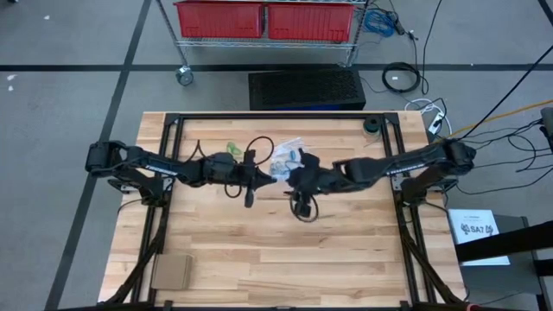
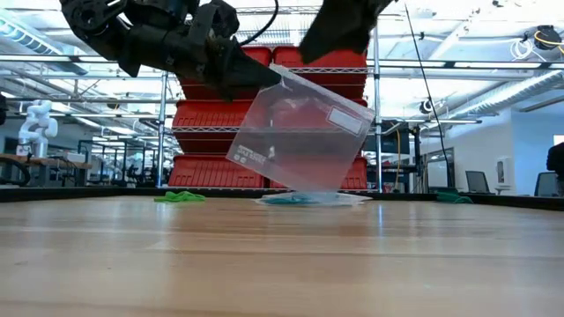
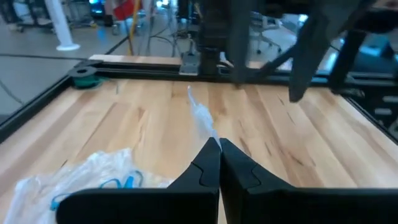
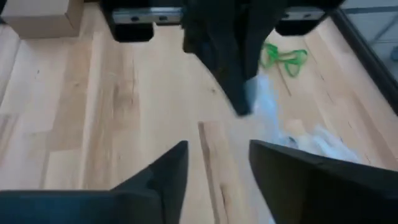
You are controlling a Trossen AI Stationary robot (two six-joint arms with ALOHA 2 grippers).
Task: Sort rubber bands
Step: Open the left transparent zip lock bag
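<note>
Bench point(image 1: 259, 250): a pale wooden top inside a black frame, seen from above, with both arms reaching to its middle.
Left arm: comes in from the left; its hand point(image 3: 219, 163) has the fingers pressed together on the top edge of a clear bag, holding it off the bench.
Right arm: comes in from the right; its hand point(image 4: 217, 163) hangs just beside the lifted bag with fingers partly open and nothing between them.
Lifted bag point(image 2: 304, 132): clear plastic, tilted in the low view, its lower corner close to the bench.
Bags on the bench point(image 1: 285, 155): more clear plastic lying crumpled near both hands, toward the far edge.
Rubber bands: a green cluster point(image 4: 283, 57) lies on the wood beyond the left hand; bright blue loops point(image 3: 118, 184) lie in the crumpled plastic just beside the left hand; a teal heap point(image 2: 295, 199) sits below the lifted bag.
Step in hand, as a judgement: probably opening the lifted bag to take bands.
Doing it well: keep the left hold firm, and bring the right hand to the opposite lip without tearing the plastic.
</note>
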